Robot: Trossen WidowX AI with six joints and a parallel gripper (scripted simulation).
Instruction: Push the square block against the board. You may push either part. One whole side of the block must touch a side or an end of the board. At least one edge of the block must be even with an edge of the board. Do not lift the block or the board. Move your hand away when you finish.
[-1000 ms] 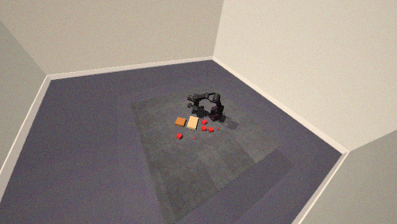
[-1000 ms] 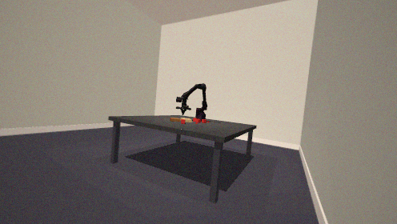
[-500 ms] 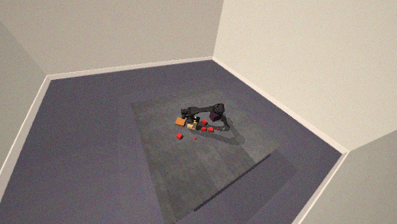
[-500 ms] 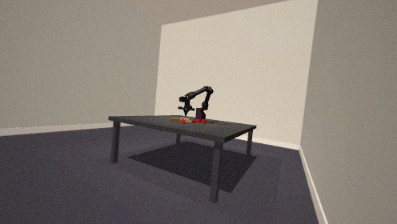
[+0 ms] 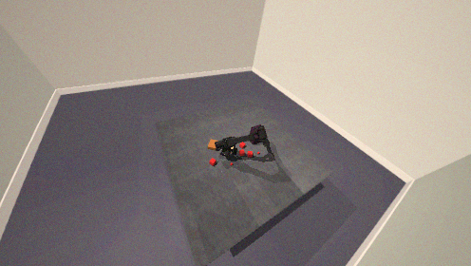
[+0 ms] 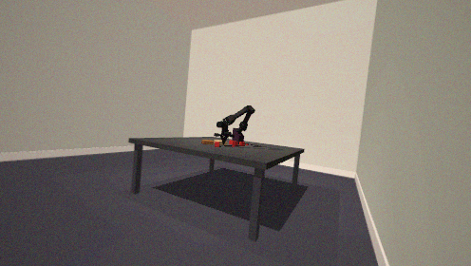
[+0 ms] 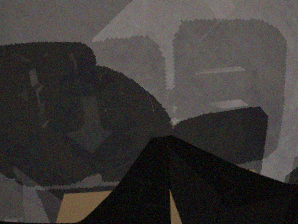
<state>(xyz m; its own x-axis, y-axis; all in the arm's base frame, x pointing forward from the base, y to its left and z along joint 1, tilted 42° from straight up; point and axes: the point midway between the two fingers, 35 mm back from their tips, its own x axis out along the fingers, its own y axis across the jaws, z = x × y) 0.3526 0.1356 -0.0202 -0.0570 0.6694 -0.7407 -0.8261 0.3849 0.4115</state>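
Note:
The square block (image 5: 213, 144) (image 6: 207, 142) is orange and lies flat on the table at the outer end of the arm. The board is pale tan. It is mostly hidden under the arm in the top view, and parts of the board (image 7: 82, 206) show at the bottom of the wrist view, behind the fingers. My gripper (image 7: 161, 147) (image 6: 224, 142) is shut and empty, pointing down, with its tips low near the table beside the board. Whether the tips touch the board, and whether block and board touch, is hidden.
A red cube (image 5: 213, 161) (image 6: 217, 143) lies on the near side of the block. Other red cubes (image 5: 242, 144) (image 5: 250, 154) lie between the gripper and the arm's base, and a tiny red piece (image 5: 231, 163) lies nearby. The grey table (image 5: 209, 209) (image 6: 180, 145) carries everything.

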